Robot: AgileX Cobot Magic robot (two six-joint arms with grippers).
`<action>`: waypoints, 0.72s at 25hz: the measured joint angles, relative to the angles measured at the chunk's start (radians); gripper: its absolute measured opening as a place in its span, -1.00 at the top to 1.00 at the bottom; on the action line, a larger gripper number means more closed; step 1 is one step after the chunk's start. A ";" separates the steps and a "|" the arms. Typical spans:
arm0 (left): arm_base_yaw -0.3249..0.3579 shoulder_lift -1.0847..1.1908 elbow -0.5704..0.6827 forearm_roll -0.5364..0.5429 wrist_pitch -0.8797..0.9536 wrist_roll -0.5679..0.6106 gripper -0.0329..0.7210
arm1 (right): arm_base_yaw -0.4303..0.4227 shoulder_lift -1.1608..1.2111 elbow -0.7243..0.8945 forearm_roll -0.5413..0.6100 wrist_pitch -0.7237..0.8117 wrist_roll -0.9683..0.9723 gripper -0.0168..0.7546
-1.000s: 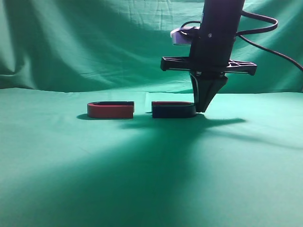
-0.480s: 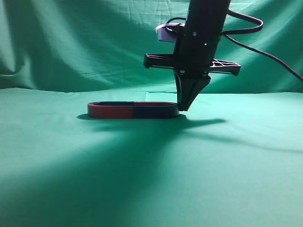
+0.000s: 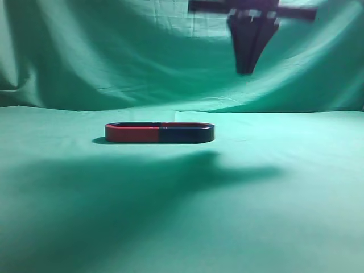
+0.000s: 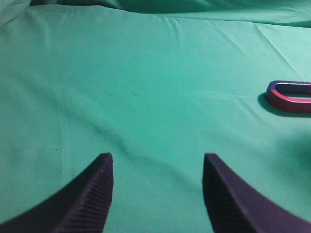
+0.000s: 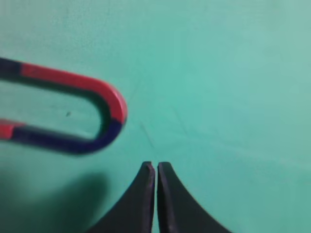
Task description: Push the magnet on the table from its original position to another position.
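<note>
The magnet [image 3: 186, 133] lies on the counter [image 3: 273, 216], its open end touching the red magnet [image 3: 132, 133]. The right hand [image 3: 245, 69], pressed shut and empty, rises away from the magnet's bend; it should withdraw straight, avoiding contact. The left hand [image 4: 158, 167] gapes, empty.

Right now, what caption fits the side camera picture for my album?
Dark magnet joined end to end with the red magnet on the green table, right gripper high above.

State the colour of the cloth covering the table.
Plain green; the table shows it best in the left wrist view.
</note>
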 joint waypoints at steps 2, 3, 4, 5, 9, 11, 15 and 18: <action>0.000 0.000 0.000 0.000 0.000 0.000 -0.15 | 0.000 -0.072 0.000 -0.012 0.082 0.007 0.96; 0.000 0.000 0.000 0.000 0.000 0.000 -0.15 | 0.000 -0.106 0.000 -0.026 0.117 0.012 0.96; 0.000 0.000 0.000 0.000 0.000 0.000 -0.15 | 0.000 -0.134 0.000 -0.039 0.137 0.017 0.96; 0.000 0.000 0.000 0.000 0.000 0.000 -0.15 | 0.000 -0.169 0.000 -0.048 0.146 0.024 0.96; 0.000 0.000 0.000 0.000 0.000 0.000 -0.15 | 0.000 -0.334 0.016 -0.071 0.161 0.063 0.96; 0.000 0.000 0.000 0.000 0.000 0.000 -0.15 | 0.000 -0.438 0.069 -0.074 0.161 0.075 0.96; 0.000 0.000 0.000 0.000 0.000 0.000 -0.15 | 0.000 -0.682 0.236 -0.083 0.113 0.076 0.96; 0.000 0.000 0.000 0.000 0.000 0.000 -0.15 | 0.000 -0.870 0.393 -0.082 0.011 0.075 0.96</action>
